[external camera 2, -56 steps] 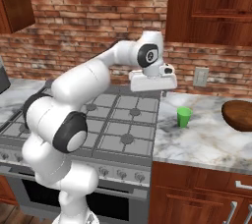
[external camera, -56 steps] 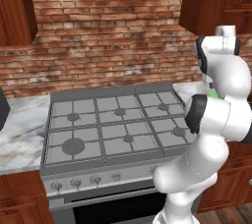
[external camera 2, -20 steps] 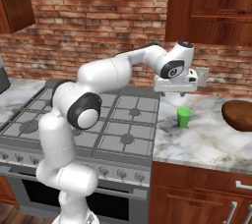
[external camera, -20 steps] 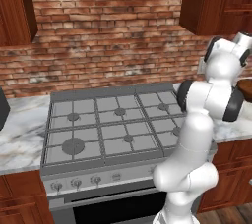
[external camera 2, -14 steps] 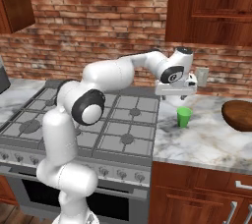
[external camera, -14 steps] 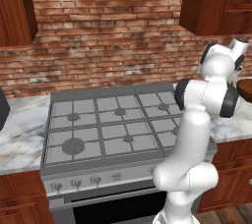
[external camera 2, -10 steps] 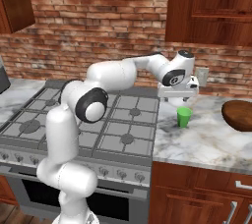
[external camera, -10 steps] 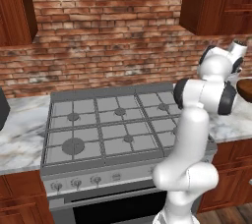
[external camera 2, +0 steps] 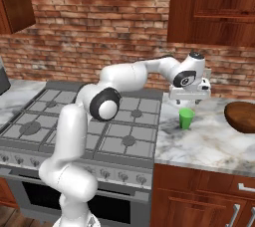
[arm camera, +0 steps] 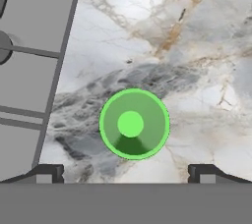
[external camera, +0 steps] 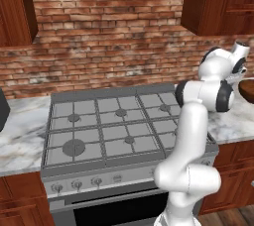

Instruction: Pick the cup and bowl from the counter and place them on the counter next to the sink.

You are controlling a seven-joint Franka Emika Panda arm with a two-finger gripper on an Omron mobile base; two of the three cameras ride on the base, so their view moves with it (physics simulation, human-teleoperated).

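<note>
Cup (arm camera: pixel 134 124) upright and empty on counter (arm camera: pixel 197 46), bowl (external camera 2: pixel 241 116) well apart

One green cup (external camera 2: pixel 186 118) stands on the marble surface (external camera 2: pixel 209 144), and one brown wooden bowl (external camera 2: pixel 241 116) sits on it farther to the right. There is one gas stove (external camera: pixel 119 131) with six burners, and six knobs show along its front. One robot arm (external camera 2: pixel 124 79) carries one hand (external camera 2: pixel 188 100) with two fingertips (arm camera: pixel 47 174).
</note>
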